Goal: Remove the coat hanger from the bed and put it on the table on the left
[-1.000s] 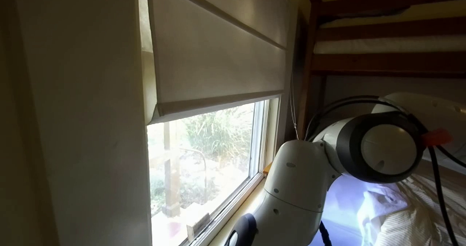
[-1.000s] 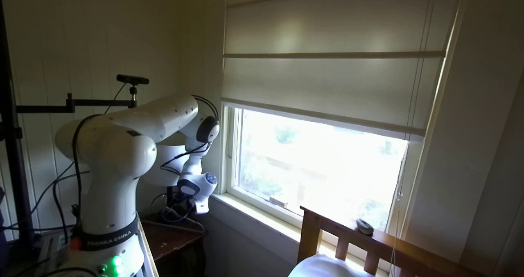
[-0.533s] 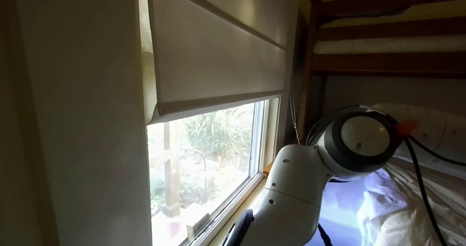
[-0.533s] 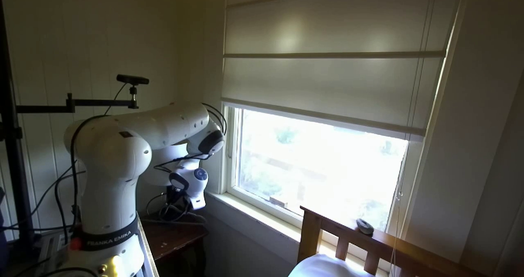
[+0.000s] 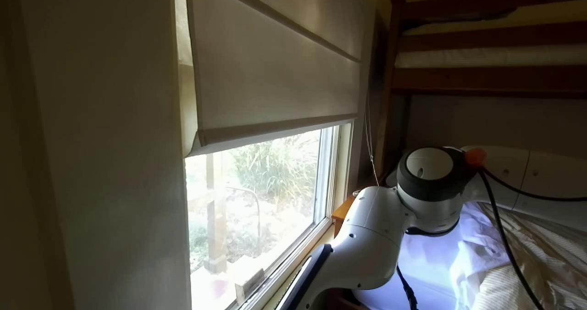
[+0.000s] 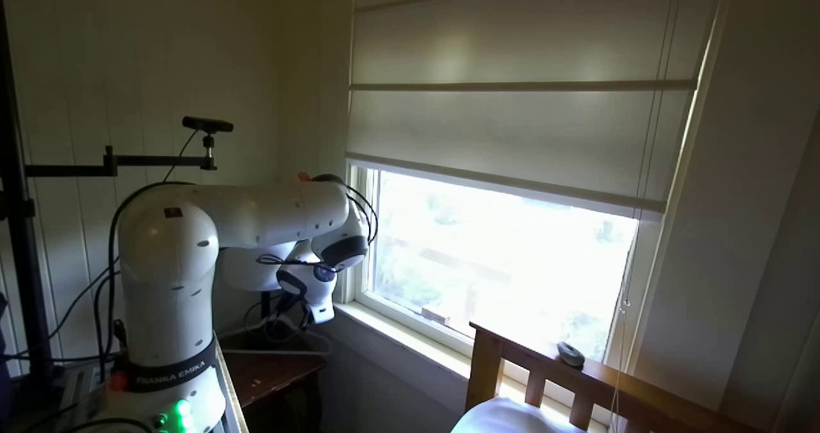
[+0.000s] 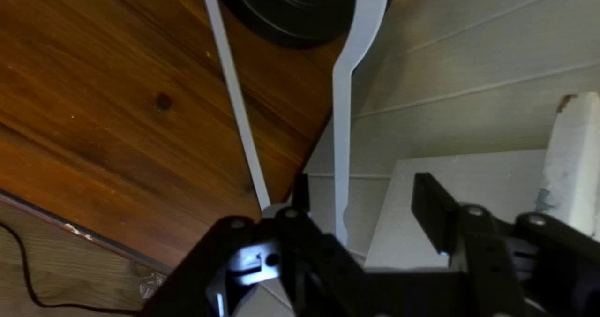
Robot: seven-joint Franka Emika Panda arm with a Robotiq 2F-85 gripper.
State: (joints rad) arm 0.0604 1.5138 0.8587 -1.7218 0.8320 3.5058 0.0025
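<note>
The white coat hanger (image 7: 342, 120) spans the wrist view over the brown wooden table (image 7: 117, 120); part of it reaches past the table's edge. My gripper (image 7: 363, 185) stands open, with one bar of the hanger running through the gap and visible room on both sides. The other bar passes outside the left finger (image 7: 301, 192); whether they touch I cannot tell. In an exterior view the hanger (image 6: 275, 352) shows low over the table (image 6: 269, 382), under the dark gripper, whose fingers are hard to make out. The bed (image 5: 486, 78) stands apart from it, its headboard (image 6: 544, 362) by the window.
A lamp with a white shade (image 6: 246, 279) stands on the table; its round black base (image 7: 290, 26) lies beside the hanger. Cables hang around the wrist. The wall (image 7: 468, 73) and window sill (image 6: 410, 343) are close. A dark object (image 6: 570, 355) sits on the headboard.
The upper arm links have turned and the forearm has come down towards the window, while the wrist stays over the table. The hanger's outline now shows more fully, with its bar nearly level.
</note>
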